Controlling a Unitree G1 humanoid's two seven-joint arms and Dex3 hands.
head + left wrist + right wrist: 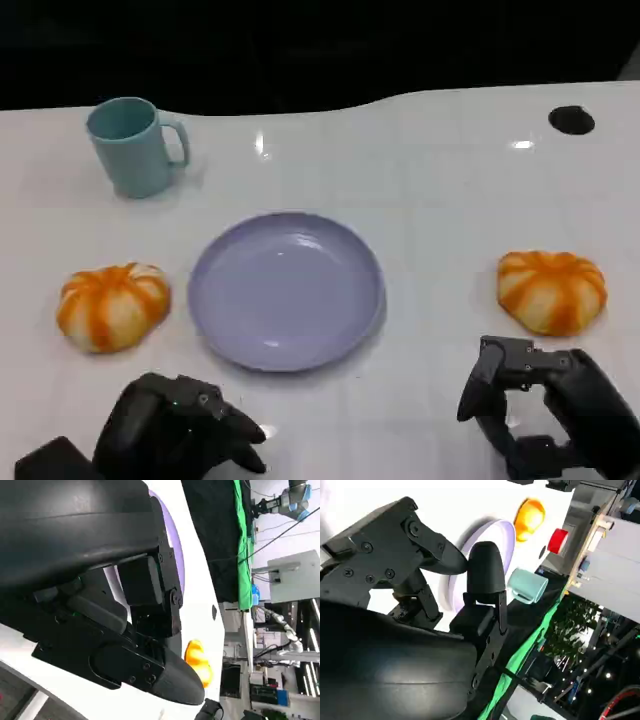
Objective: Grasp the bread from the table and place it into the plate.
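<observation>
While unheld, bread (552, 290) beside plate (286, 290)

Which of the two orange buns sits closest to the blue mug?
The bun on the robot's left, just below the mug. The other bun lies across the plate.

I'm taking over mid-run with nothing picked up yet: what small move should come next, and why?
Probably ease the right hand forward to the right bread. That bun lies just beyond its fingers, which are closed and hold nothing. The plate has no bread on it, and the left hand is also free, near the left bread.
</observation>
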